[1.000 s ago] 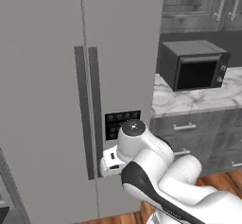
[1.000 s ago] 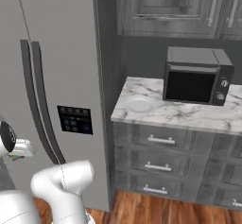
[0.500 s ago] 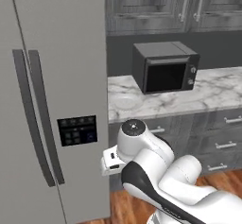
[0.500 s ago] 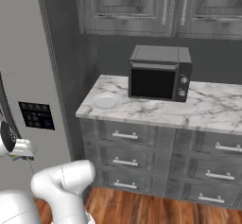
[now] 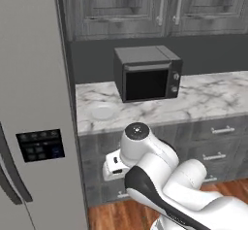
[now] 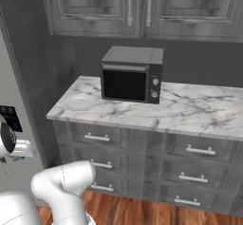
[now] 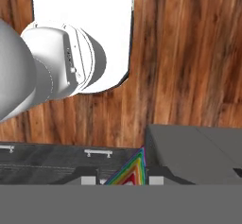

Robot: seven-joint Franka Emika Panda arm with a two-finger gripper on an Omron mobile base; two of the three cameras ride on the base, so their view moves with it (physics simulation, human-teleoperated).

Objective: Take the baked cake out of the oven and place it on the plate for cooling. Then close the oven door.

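Observation:
The hand view looks down at the wood floor, and a rainbow-striped wedge, the cake (image 7: 130,170), sits between the two dark finger tips of my gripper (image 7: 125,178), which is shut on it. My white hand (image 5: 115,166) hangs low in front of the dark drawers, left of the counter's middle. A pale round plate (image 5: 102,111) lies on the left end of the marble counter (image 5: 203,98), and it shows as the plate (image 6: 79,103) in the right base view too. The oven and its door are out of view.
A small black box microwave (image 5: 147,73) stands on the counter just right of the plate. The grey fridge (image 5: 29,103) with its dark control panel rises at the left. Dark drawers (image 6: 142,162) run under the counter and grey cabinets (image 6: 137,5) hang above it.
The whole picture has shifted: the base has driven right. The fridge has slid to the left edge and the counter with microwave and plate has come to the middle. The gripper stays shut.

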